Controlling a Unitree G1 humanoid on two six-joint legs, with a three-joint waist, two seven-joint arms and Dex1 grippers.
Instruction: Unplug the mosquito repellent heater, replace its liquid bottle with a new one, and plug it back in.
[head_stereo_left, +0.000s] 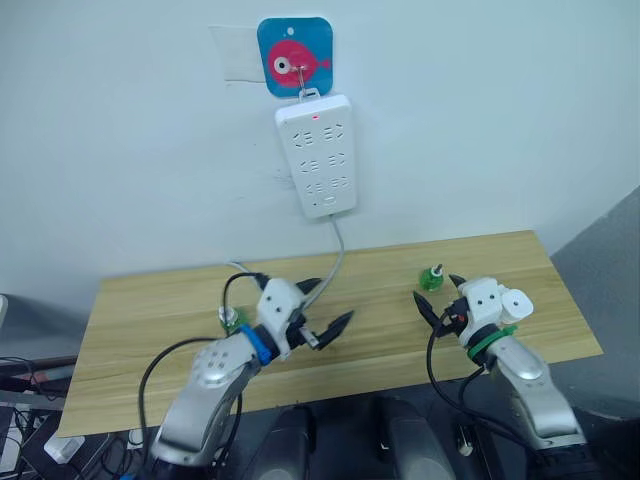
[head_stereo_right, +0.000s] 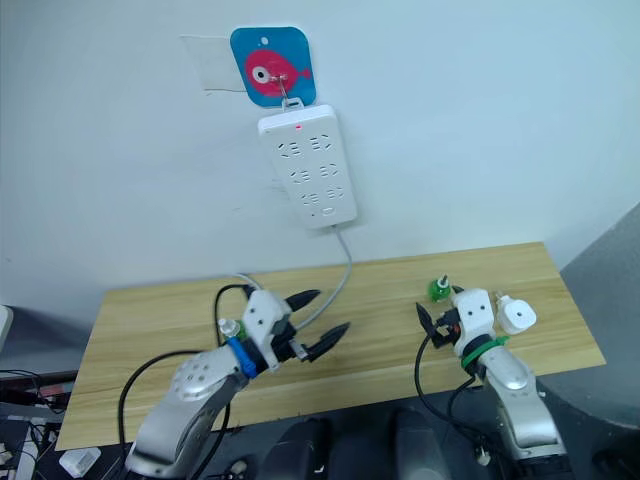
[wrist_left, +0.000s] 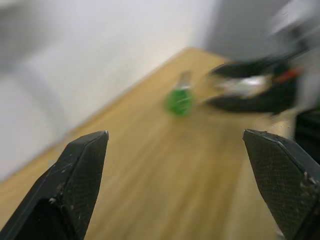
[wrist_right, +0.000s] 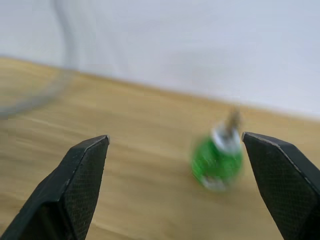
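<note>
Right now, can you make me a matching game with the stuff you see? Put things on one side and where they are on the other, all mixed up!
Things:
1. power strip
2. green bottle
3. fish sticker
4. left gripper

Places or states:
A. standing on the wooden table, near the right gripper
B. open, above the table
C. hanging on the wall, cable running down to the table
D. on the wall right above the power strip

Pairs: 1-C, 2-A, 3-D, 4-B

Both end effectors, left (head_stereo_left: 328, 305) and right (head_stereo_left: 440, 297), hover spread wide.
</note>
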